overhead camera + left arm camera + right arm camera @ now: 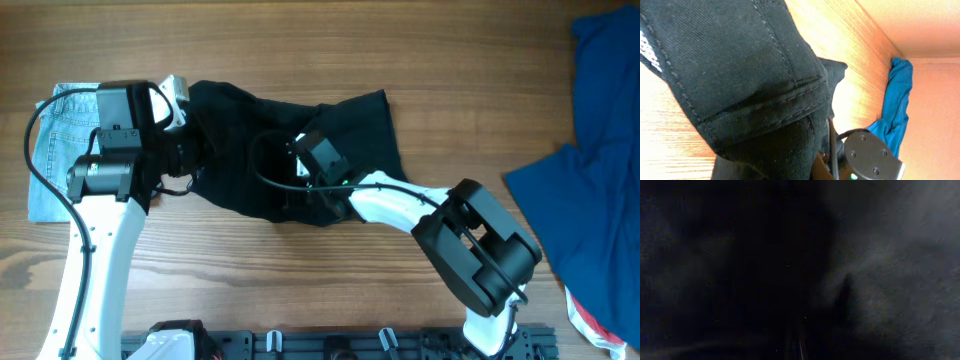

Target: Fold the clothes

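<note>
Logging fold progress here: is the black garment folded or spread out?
Mostly spread, not neatly folded: overhead, the black garment is rumpled and partly lifted off the table, with an uneven outline, no tidy doubled edges.

White arm links point(95, 255), black joint housings point(480, 245), black cables point(29, 135), round screws point(852, 154)

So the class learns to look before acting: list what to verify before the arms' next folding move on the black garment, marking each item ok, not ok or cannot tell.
1. Left gripper at black garment's left edge: ok.
2. Its grip on the cloth: cannot tell, fingers hidden.
3. Right gripper over the garment's middle: ok; grip: cannot tell, wrist view dark.
4. Garment spread flat: not ok, rumpled.
5. Blue fabric apart from garment: ok, bare wood between.
6. Denim shorts apart from garment: cannot tell, left arm covers the gap.
</note>
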You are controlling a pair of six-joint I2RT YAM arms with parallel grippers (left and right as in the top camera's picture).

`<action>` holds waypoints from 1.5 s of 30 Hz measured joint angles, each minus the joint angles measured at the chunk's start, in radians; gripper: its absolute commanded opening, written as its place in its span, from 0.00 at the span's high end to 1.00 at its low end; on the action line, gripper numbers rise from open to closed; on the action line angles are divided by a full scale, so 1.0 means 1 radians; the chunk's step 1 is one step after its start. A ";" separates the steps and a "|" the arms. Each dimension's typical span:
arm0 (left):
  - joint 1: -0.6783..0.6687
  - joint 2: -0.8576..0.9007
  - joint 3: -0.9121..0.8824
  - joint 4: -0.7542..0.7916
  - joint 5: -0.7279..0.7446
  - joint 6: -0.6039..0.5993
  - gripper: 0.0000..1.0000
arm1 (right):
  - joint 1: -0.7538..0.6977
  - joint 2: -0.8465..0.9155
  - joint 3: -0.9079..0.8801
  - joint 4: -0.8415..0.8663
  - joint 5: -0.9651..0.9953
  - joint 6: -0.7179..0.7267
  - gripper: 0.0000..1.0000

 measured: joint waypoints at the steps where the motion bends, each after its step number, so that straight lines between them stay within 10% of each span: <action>1: 0.000 0.000 0.000 0.000 0.000 -0.002 0.96 | 0.000 0.000 0.000 -0.006 -0.003 -0.003 0.90; 20: -0.104 0.031 0.002 0.163 -0.002 -0.018 0.96 | -0.553 -0.377 -0.012 -0.604 0.098 -0.179 0.90; 45: -0.427 0.266 0.008 0.531 -0.148 -0.253 0.93 | -0.553 -0.267 -0.169 -0.564 0.184 -0.227 0.91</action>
